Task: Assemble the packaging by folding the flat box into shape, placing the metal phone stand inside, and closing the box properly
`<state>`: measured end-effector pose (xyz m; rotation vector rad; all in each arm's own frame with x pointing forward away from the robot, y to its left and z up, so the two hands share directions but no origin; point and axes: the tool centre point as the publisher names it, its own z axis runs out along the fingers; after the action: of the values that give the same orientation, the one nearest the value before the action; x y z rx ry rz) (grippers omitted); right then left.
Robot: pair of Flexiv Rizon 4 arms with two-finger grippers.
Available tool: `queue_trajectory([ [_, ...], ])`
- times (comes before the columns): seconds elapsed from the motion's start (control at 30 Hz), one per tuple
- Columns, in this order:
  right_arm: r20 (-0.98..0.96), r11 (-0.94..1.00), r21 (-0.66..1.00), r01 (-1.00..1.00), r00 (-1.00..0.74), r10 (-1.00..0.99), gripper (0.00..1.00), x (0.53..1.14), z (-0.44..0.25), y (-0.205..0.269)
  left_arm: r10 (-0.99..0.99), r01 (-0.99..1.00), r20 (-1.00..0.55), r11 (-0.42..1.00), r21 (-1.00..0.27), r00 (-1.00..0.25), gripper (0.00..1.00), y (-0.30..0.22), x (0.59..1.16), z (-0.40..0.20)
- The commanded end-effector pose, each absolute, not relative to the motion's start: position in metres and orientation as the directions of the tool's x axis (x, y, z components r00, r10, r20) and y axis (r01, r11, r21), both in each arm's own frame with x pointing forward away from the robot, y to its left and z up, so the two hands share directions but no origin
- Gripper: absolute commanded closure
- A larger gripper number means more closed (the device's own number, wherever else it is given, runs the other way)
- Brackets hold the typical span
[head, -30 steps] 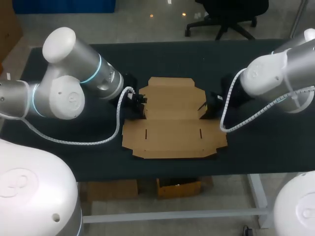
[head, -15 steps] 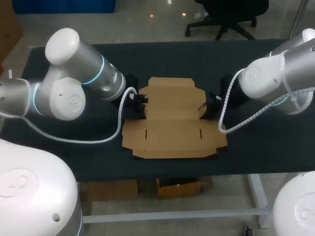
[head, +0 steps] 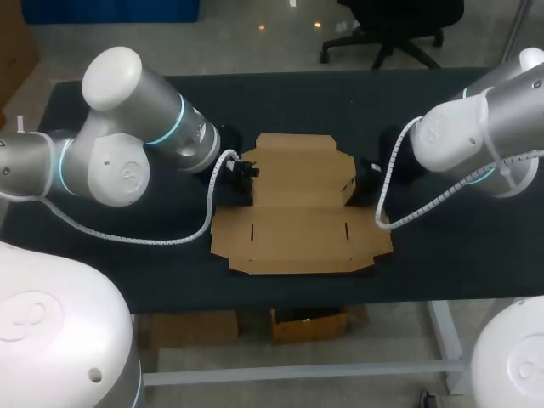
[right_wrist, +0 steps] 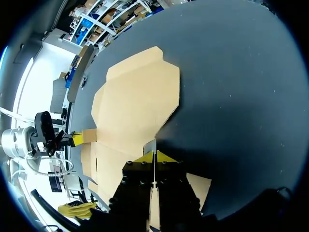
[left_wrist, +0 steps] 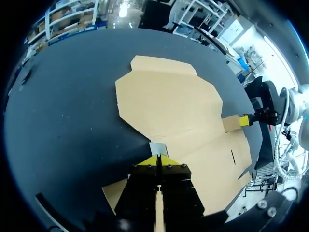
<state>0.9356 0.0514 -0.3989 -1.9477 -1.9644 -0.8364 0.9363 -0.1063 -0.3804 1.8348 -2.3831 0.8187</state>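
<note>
A flat brown cardboard box (head: 297,200) lies unfolded in the middle of the black table. My left gripper (head: 246,183) is at its left edge and my right gripper (head: 353,187) at its right edge, both shut. In the left wrist view the joined yellow tips of my left gripper (left_wrist: 158,159) press against a small side flap (left_wrist: 158,147) that stands up from the box (left_wrist: 178,111). My right gripper (right_wrist: 153,157) does the same at the opposite flap (right_wrist: 149,145). Each wrist view shows the other gripper (left_wrist: 246,119) (right_wrist: 76,139) behind its raised flap. No phone stand is in view.
The black table (head: 340,102) is bare around the box, with room behind it and to both sides. The box's front edge lies close to the table's front edge (head: 297,297).
The left gripper has edged slightly inward toward the box's side flap, and the left arm's elbow has shifted a little. The box has stayed in place.
</note>
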Motion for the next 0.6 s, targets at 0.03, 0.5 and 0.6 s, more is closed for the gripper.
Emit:
queue_trajectory([
  [0.03,0.55,-0.052,0.219,0.974,-0.079,0.832,1.0,0.94,-0.399,0.056,-0.897,-0.906,0.319,0.171,-0.386,-0.306,1.0,-0.109,0.936,-0.38],
  [0.5,0.547,-0.03,0.208,0.978,-0.091,0.832,1.0,0.945,-0.403,0.066,-0.894,-0.905,0.321,0.18,-0.385,-0.314,1.0,-0.113,0.936,-0.381],
  [0.6,0.547,-0.03,0.208,0.978,-0.091,0.832,1.0,0.945,-0.403,0.067,-0.892,-0.905,0.322,0.183,-0.384,-0.316,1.0,-0.114,0.937,-0.381],
])
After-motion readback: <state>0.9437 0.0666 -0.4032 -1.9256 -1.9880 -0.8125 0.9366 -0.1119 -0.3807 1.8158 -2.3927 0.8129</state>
